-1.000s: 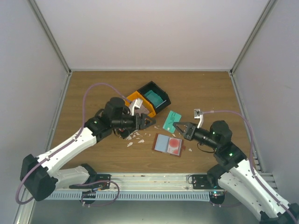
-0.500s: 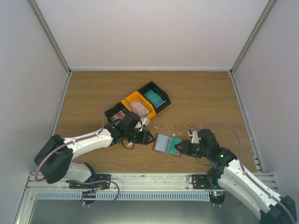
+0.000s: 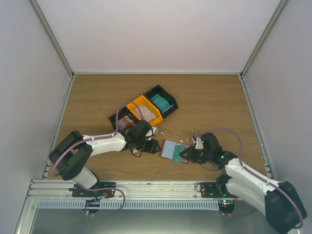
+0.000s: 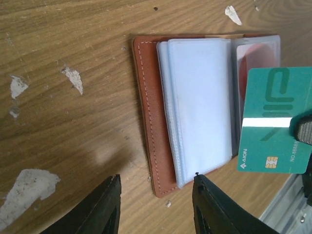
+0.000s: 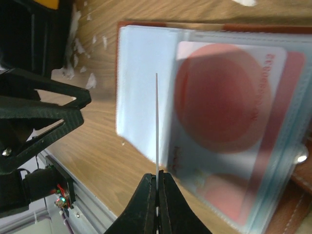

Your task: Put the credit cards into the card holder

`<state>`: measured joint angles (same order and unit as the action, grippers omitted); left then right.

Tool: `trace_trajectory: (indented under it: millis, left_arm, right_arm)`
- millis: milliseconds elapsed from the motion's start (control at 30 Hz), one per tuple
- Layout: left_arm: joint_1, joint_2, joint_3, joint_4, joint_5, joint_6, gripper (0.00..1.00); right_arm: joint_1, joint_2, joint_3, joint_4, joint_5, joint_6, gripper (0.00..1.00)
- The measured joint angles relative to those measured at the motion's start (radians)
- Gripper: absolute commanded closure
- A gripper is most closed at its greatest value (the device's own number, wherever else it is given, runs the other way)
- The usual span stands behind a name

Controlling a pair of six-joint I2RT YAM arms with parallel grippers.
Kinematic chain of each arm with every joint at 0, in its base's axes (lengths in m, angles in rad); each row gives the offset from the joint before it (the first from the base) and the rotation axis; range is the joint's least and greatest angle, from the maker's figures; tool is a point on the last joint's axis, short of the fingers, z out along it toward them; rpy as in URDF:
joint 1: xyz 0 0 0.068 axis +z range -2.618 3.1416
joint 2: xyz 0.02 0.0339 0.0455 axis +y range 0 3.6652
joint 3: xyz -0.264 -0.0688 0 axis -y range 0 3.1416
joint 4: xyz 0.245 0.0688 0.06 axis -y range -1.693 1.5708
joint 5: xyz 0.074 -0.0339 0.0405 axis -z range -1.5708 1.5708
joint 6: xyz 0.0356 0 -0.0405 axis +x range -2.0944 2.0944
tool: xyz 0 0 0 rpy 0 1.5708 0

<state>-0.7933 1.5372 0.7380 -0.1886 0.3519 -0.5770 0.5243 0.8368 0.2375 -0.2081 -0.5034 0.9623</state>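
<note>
**Teal card held edge-on above the open holder**

The right gripper is clenched on a teal credit card, holding it over the right half of the open card holder (a red-marked card sits in a sleeve there). The left gripper is released and empty, just beside the holder's left edge. Beyond stand an orange bin and a black bin.
</note>
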Motion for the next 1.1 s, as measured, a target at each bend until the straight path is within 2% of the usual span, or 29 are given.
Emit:
trace_trajectory:
  millis: [133,533,867,1100]
  left_arm:
    - [-0.004,0.032,0.018,-0.002,-0.013,0.014,0.57]
    - [-0.005,0.123,0.103,-0.014,-0.042,0.047,0.62]
    - [-0.009,0.156,0.111,-0.024,-0.062,0.044,0.76]
    - [-0.019,0.160,0.111,-0.022,-0.070,0.042,0.82]
  right_arm:
    - [-0.044,0.087,-0.012,0.060,-0.032,-0.001,1.00]
    - [-0.115,0.183,-0.012,0.112,-0.079,-0.005,1.00]
    - [-0.116,0.277,-0.012,0.199,-0.129,-0.001,0.99]
    - [-0.116,0.306,-0.028,0.274,-0.138,0.033,0.99]
